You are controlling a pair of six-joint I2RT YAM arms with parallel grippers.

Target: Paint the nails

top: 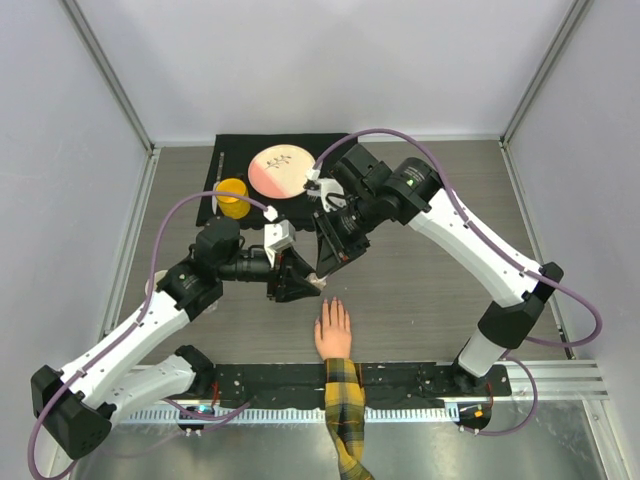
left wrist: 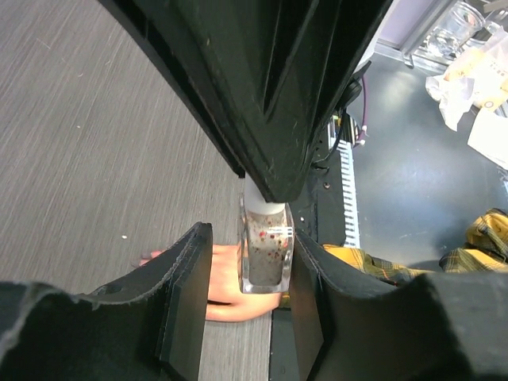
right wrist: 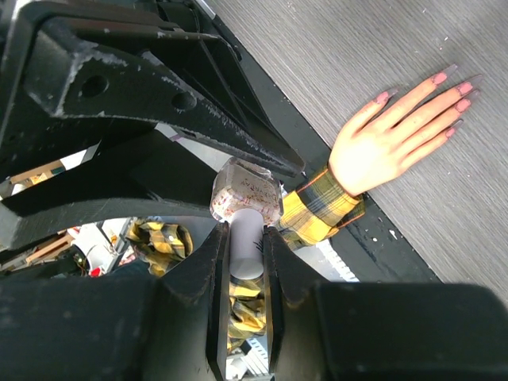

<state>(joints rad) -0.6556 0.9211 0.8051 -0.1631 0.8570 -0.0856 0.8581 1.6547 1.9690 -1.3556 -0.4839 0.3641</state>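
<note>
We see the right gripper [right wrist: 245,232] clenched on the white cap [right wrist: 246,254] of a small clear glass bottle [left wrist: 267,258]. The left gripper [left wrist: 250,238] brackets the glass, one pad seemingly off it: released. Black gripper bodies block much of both wrist views. The pink nails [right wrist: 439,78] tip a flesh-coloured hand [top: 333,330] lying flat on the grey table [top: 430,290], near the grippers. A yellow cup [top: 232,196] and a pinkish round plate [top: 280,170] sit on the black mat [top: 212,207] beyond.

You have bare table [top: 430,290] on either side of the hand [top: 333,330]. Just beyond its fingertips the left gripper [top: 305,283] and right gripper [top: 325,268] crowd around the small clear bottle [left wrist: 266,246], blocking that approach. The yellow cup [top: 232,197] and pink plate [top: 279,171] stand farther back.
</note>
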